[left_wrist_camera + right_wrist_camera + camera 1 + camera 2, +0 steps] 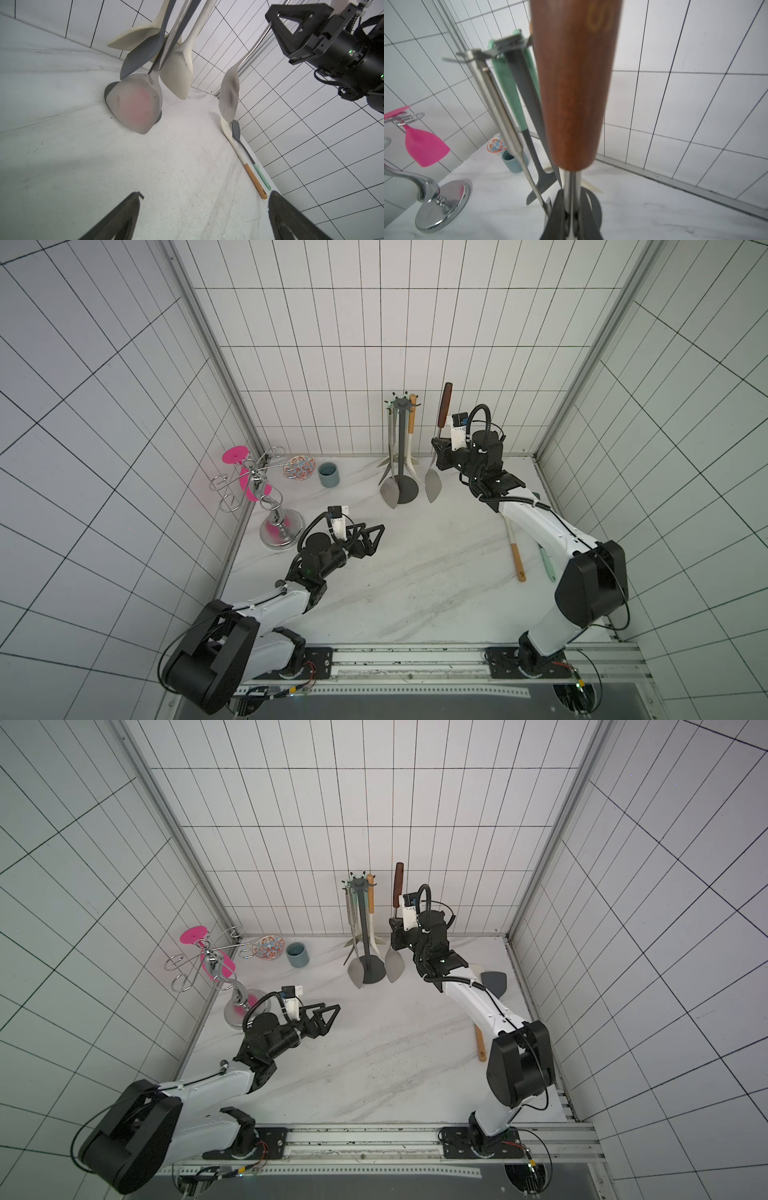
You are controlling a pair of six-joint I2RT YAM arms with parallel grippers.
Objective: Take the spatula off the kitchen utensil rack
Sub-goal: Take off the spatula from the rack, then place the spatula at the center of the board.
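Closest to the right wrist lens, the right gripper point(572, 209) pinches the thin steel shank of the spatula point(571, 93). Its jaws are closed tight just below the brown wooden handle, which rises upright and blurred through the middle of that view. In both top views the spatula point(445, 406) stands just to the right of the kitchen utensil rack point(401, 439). It is apart from the crown of hooks, its handle top higher than the crown and its steel blade hanging beside the rack's round base. Whether the blade tip touches the table point(415, 593) cannot be told.

Room is tight at the back: the rack stands close to the rear wall point(374, 344), and the right arm point(536, 518) works near the right wall point(685, 448). The middle of the table between the arms lies open. The left gripper point(376, 537) hovers over it, jaws spread wide and holding nothing, well apart from the rack.

The wooden handle hides part of the rack in the right wrist view, where hanging utensils point(390, 493) crowd the pole. Two loose utensils point(516, 562) lie by the right table edge, their heads covered by the right arm in a top view. A chrome stand point(280, 531) with a pink glass point(235, 456), a patterned bowl point(298, 467) and a blue-grey cup point(328, 475) sit near the left rear corner.
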